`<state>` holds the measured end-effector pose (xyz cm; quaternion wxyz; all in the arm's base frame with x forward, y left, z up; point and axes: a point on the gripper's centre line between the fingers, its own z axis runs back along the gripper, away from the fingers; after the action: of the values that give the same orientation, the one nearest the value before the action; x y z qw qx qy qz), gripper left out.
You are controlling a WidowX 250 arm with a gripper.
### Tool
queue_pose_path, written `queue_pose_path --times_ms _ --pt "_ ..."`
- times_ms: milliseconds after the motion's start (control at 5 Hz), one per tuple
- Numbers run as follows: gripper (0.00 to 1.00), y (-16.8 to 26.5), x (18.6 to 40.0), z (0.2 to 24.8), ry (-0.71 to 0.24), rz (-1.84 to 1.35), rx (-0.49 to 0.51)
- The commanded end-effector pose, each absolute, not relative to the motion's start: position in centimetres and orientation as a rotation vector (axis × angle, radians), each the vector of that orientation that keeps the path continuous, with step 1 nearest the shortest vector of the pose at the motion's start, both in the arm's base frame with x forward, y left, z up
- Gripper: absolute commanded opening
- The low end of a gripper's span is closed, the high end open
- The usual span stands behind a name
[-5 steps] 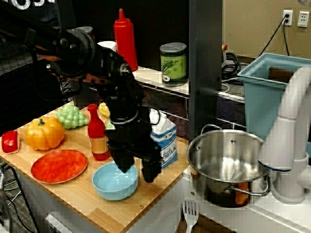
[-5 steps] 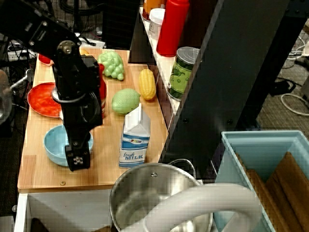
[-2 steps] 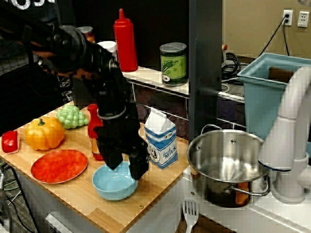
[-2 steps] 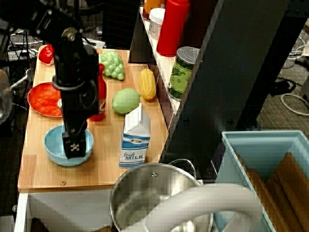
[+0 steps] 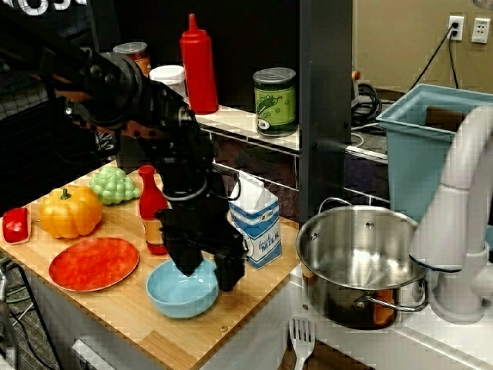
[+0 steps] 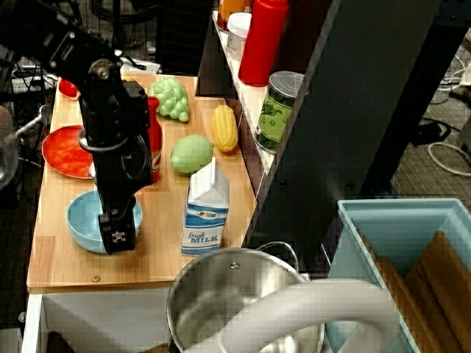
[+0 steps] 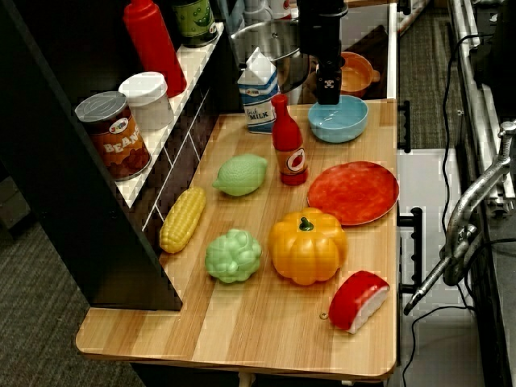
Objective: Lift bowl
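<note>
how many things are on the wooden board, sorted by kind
dishes: 2 (bowl, plate)
containers: 2 (milk carton, red bottle)
toy food: 5 (pumpkin, grapes, green fruit, corn, red-and-white piece)
total: 9 on the wooden board

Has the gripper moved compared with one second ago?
Yes. In the front view the gripper has shifted left, away from the milk carton, and now sits over the bowl rim.
</note>
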<state>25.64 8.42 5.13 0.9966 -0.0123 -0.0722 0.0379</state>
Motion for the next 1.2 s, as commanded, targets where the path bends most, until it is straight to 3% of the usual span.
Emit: queue_pose_path --times_ms 0,600,800,1000 --pt "1.0 9.5 26.1 4.2 -0.185 0.094 0.019" --pt "1.0 9.6 26.0 3.0 -0.155 0.097 0.037" --pt "0.0 9.9 26.1 3.1 -0.16 0.129 0.028" --pt "0.0 10.1 26.4 3.2 -0.156 0.14 0.025"
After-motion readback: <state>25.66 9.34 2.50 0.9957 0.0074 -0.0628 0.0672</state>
